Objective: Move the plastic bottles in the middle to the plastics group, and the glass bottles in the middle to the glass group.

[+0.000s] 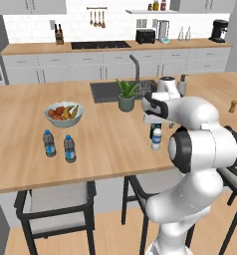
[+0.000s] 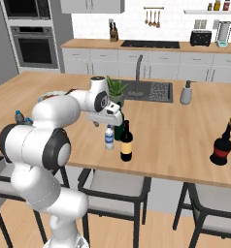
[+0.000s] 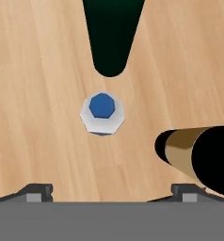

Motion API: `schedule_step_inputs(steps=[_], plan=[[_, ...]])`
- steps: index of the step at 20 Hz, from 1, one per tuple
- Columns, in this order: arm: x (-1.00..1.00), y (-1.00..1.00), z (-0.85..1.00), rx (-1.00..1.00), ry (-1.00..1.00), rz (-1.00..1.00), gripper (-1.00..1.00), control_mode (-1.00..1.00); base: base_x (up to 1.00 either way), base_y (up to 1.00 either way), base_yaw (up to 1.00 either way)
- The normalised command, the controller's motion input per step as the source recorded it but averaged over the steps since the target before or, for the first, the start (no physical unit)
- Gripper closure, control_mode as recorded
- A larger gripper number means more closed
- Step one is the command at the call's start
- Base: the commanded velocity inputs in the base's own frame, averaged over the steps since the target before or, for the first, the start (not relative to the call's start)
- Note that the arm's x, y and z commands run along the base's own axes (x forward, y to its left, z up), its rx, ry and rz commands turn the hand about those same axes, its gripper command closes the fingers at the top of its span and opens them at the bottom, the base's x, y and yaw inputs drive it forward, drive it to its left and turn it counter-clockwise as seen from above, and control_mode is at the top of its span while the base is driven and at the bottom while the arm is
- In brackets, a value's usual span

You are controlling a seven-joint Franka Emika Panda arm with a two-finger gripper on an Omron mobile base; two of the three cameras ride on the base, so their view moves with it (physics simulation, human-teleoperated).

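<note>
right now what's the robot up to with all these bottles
The arm holds its open hand above the pale water bottle in the middle of the island, looking straight down at its cap; nothing is gripped yet. The green wine bottle and the brown bottle stand close beside it. The two blue-capped water bottles wait near the fruit bowl, and the reddish glass bottle stands at the far right.

You have the water bottle [image 2: 109,137] near the island's [image 2: 175,140] front edge, wine bottle [image 2: 119,130] just behind it, beer bottle [image 2: 126,142] just right; two bottles [image 1: 59,145] stand well left.
</note>
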Motion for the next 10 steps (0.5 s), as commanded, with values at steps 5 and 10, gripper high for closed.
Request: schedule_step_inputs(steps=[5,10], plan=[[0.18,0.00,-0.23,0.00,0.00,0.00,-1.00,-1.00,0.00,0.00,0.00],[0.30,0.00,-0.17,0.00,0.00,0.00,-1.00,-1.00,0.00,0.00,0.00]])
